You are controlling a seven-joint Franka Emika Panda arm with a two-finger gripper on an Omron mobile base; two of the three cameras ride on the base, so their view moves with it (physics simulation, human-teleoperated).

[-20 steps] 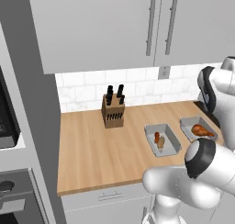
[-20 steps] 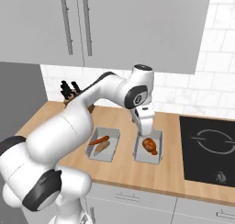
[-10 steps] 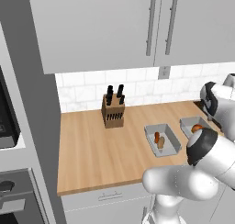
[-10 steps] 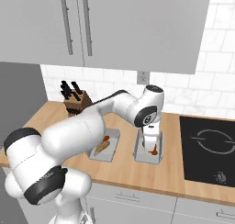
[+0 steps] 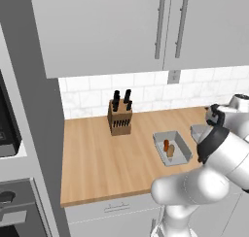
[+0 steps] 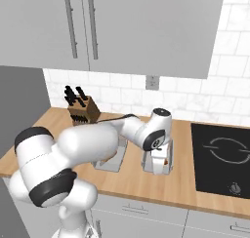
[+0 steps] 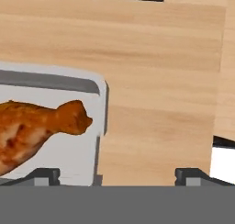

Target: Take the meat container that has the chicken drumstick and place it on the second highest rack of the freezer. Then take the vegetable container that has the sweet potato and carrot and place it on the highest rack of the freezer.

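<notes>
Lowered since the earlier frame, the gripper [image 7: 117,175] now sits just above the meat container [image 7: 87,87], fingers spread wide, one tip over the tray and one over the wooden counter [image 7: 160,103]. Chicken drumstick [image 7: 34,126] lies inside the tray. Vegetable container [image 5: 171,148], holding carrot [image 5: 166,144] and sweet potato [image 5: 170,151], rests beside it on the counter.

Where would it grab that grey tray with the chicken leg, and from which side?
Probably by the raised side rim of the meat container, coming down from above. The tray is shallow with a thin upright wall that suits two fingers, and the chicken drumstick lies inside away from that edge. The gripper already straddles the rim, fingers apart.
</notes>
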